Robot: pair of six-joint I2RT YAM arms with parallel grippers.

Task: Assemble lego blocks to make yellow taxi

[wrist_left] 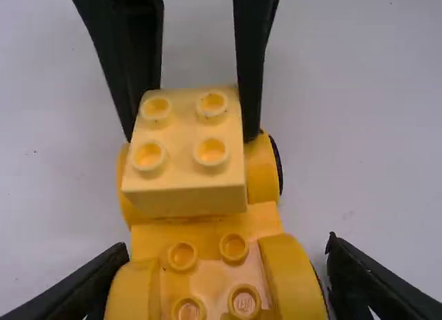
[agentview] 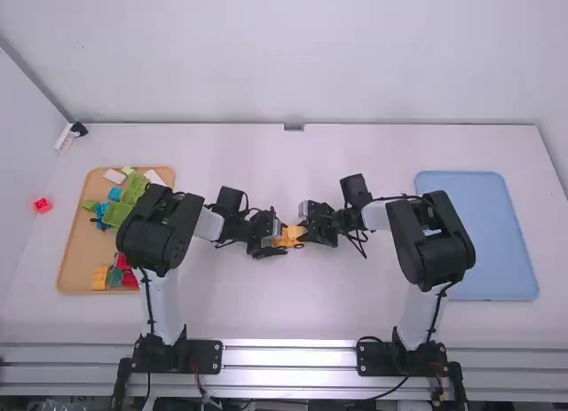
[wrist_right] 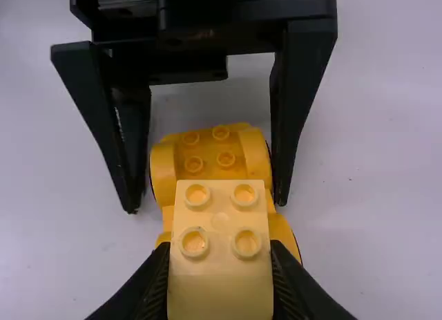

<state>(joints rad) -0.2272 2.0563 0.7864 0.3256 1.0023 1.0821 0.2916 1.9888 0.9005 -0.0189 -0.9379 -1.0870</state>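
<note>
Yellow car base (wrist_left: 207,227) sits between the two arms near the middle of the white table (agentview: 293,313), with round studs on top and curved fenders along its sides. The left gripper (agentview: 279,241) has its jaws open around the end of the base nearer that arm, one finger on each side. At the other end, the right gripper (agentview: 306,233) has its jaws clamped on a paler yellow block (wrist_left: 186,154) with four studs on top. That block is over the right arm's end of the base, studs up; whether it is pressed fully down cannot be told. Out on the left side of the table lies a wooden tray (agentview: 67,251). Green blocks (agentview: 115,214), a blue block (agentview: 114,194) and white pieces (agentview: 114,176) are in its far part, while a yellow block (agentview: 100,283), a teal block (agentview: 115,276) and red blocks (agentview: 122,262) are in its near part. One loose red block (agentview: 43,205) rests on the table just beyond the tray's left edge. Well apart from these, a blue tray (agentview: 519,251) lies on the right side of the table.
</note>
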